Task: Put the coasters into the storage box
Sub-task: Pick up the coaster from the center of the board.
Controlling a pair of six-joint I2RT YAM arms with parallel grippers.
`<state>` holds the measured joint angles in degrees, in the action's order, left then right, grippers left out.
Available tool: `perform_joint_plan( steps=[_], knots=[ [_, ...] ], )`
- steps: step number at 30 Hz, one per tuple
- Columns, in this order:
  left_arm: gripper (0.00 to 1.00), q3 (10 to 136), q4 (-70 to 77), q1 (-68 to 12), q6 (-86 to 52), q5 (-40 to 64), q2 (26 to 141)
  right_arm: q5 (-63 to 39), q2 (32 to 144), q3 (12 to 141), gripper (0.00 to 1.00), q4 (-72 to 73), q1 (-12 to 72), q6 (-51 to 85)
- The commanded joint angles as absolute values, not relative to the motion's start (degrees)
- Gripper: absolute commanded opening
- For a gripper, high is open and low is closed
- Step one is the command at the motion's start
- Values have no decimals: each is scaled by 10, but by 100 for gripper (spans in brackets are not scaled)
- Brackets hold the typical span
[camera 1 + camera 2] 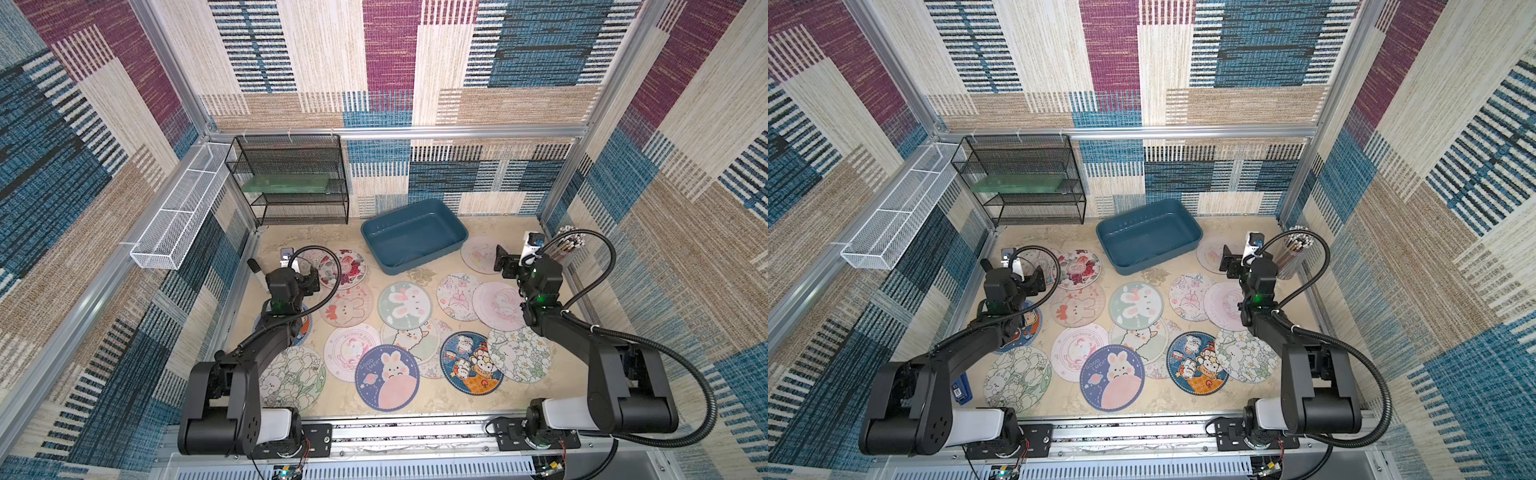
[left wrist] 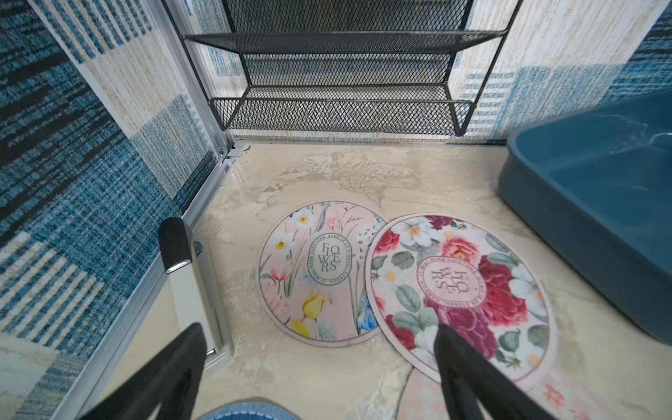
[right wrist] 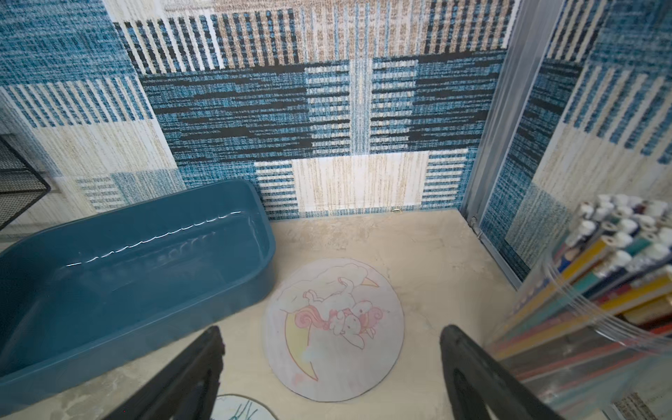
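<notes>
Top views both show coasters spread over bench, all outside box at back centre. Left wrist view: left gripper fingers wide apart, gripping nothing, by rose coaster overlapping pastel flower coaster; black mesh rack behind. Right gripper fingers likewise spread, nothing held, above unicorn coaster betw. box & clear pen cup, both close.

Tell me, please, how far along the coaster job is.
Nothing looks done yet: the storage box is empty. Nothing is in hand: the left end effector is open by the rose coaster, the right end effector open by the unicorn coaster. Left: all the coasters, lying on the table.
</notes>
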<state>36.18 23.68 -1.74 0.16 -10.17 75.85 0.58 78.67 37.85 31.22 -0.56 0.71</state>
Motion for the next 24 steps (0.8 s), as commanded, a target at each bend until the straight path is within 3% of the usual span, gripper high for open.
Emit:
perform_joint_plan(
  steps=[1,10,13,24],
  knots=[
    [96,395,74,-24,-7,-73,727,4,772,428,95,114,2,43],
    [99,465,-150,-91,-90,-58,695,-109,774,519,95,-138,80,80],
    [95,493,-202,-123,-138,-21,718,-147,773,526,95,-181,105,107],
    [81,564,-204,-229,-269,120,852,-235,834,537,95,-218,198,215]
  ],
)
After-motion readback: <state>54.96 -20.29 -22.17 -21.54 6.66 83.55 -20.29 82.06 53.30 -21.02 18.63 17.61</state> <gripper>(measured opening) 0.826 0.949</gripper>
